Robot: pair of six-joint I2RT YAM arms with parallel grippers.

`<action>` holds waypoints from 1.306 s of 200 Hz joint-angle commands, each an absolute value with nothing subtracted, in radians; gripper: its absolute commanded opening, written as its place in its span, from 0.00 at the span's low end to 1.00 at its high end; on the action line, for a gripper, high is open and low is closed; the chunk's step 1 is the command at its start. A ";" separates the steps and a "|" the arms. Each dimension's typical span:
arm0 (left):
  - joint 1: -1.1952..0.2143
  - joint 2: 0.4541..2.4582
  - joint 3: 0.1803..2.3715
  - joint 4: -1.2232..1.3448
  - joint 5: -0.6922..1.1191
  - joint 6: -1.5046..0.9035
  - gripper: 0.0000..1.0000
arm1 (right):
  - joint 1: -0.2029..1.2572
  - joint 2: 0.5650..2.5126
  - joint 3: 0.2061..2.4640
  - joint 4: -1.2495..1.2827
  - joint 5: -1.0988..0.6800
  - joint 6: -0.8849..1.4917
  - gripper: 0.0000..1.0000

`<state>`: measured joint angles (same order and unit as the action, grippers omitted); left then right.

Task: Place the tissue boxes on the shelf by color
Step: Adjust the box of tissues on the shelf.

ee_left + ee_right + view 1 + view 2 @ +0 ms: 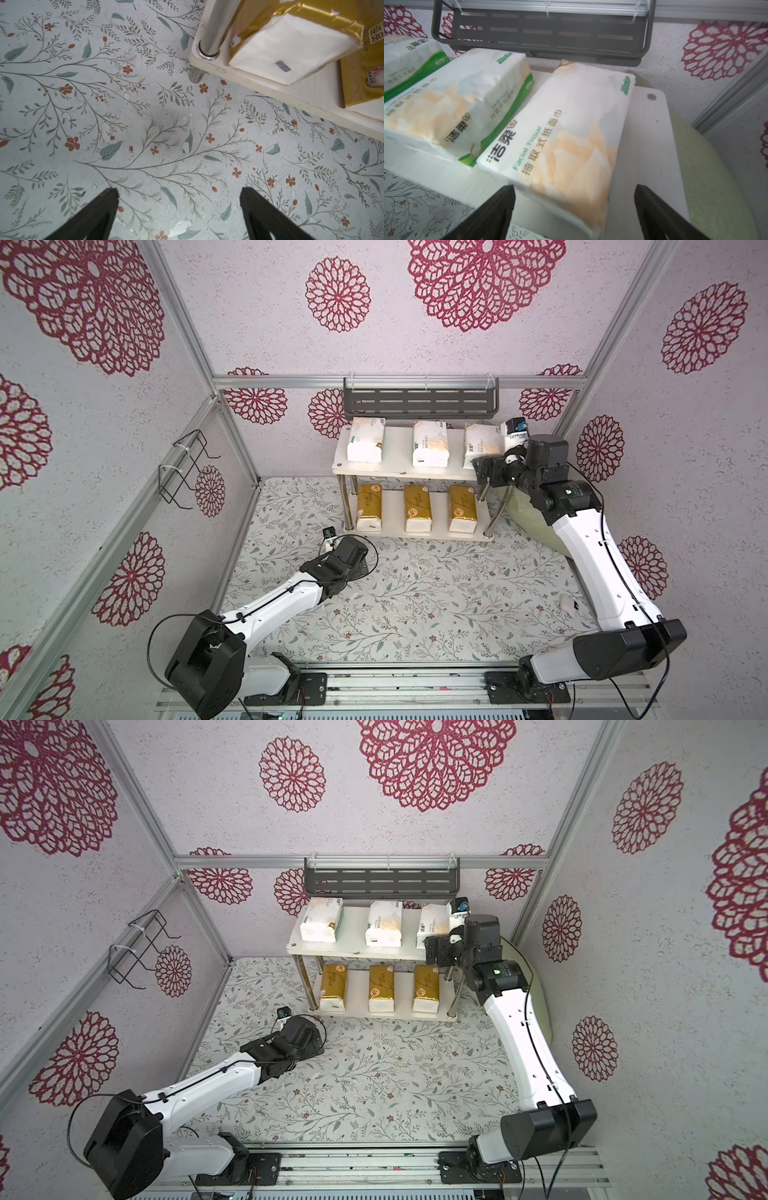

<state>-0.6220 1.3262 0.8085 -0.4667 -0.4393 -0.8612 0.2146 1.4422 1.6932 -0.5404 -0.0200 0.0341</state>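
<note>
With white packs (429,443) lining the shelf's (399,473) top board and gold packs (417,508) the lower, one color per board, the right tool (573,187) is hovering wide open, empty, about the right-end white pack (566,135), the left tool (178,189) idling open over the table (145,124).

Both top views look steeply down over the whole scene; wrist views sit close, each catching the shelf (398,466).

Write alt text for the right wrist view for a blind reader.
A white, orange-blotched tissue pack lies on the shelf's top board, its near end between the right hand's open fingers. Two more white packs lie alongside.
</note>
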 commanded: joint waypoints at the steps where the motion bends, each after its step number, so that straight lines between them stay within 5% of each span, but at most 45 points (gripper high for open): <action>1: -0.628 1.323 0.808 -0.461 -0.450 -0.852 0.99 | 0.191 1.385 1.701 -0.548 -0.012 0.028 0.96; 132: -0.629 1.340 0.824 -0.462 -0.446 -0.851 0.99 | 0.187 1.306 1.692 -0.505 -0.059 0.123 0.99; 261: -0.630 1.356 0.842 -0.465 -0.439 -0.847 0.99 | 0.371 1.402 1.713 -0.442 0.198 0.143 0.99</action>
